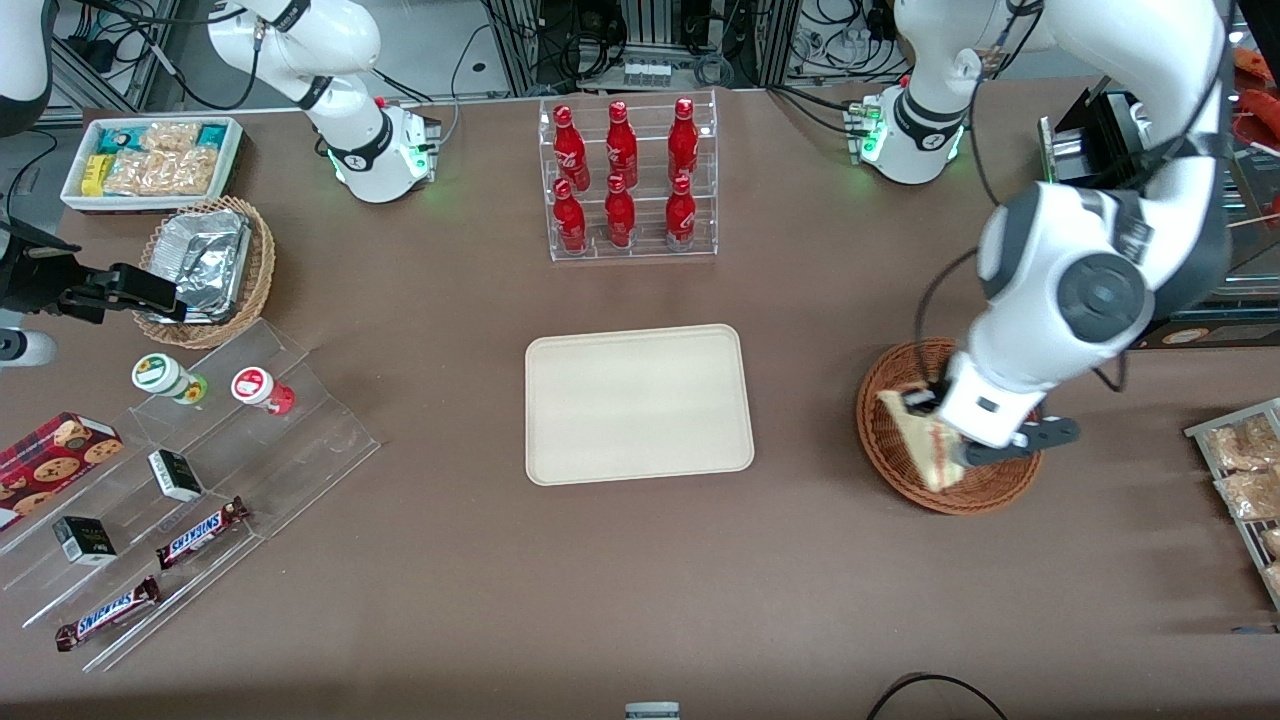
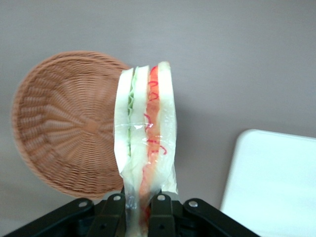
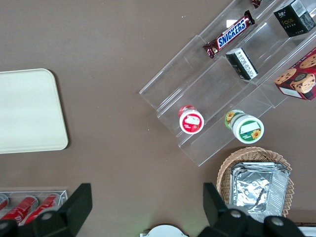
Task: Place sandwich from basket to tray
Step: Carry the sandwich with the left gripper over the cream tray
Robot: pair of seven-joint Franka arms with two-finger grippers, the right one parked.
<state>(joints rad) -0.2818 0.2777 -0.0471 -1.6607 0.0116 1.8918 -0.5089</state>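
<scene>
A wrapped triangular sandwich (image 2: 145,128) of white bread with green, orange and red filling hangs in my left gripper (image 2: 138,213), whose fingers are shut on its narrow end. In the front view the sandwich (image 1: 925,440) is held above the reddish-brown wicker basket (image 1: 885,440), lifted off its floor. The basket (image 2: 64,128) lies below with nothing in it that I can see. The cream tray (image 1: 638,402) lies flat at the table's middle, toward the parked arm's end from the basket; one corner of the tray (image 2: 276,182) shows in the wrist view.
An acrylic rack of red bottles (image 1: 625,180) stands farther from the front camera than the tray. Snack packets (image 1: 1245,460) lie at the working arm's end. Toward the parked arm's end are a stepped acrylic display (image 1: 190,480), a foil-filled wicker basket (image 1: 205,265) and a white bin (image 1: 150,160).
</scene>
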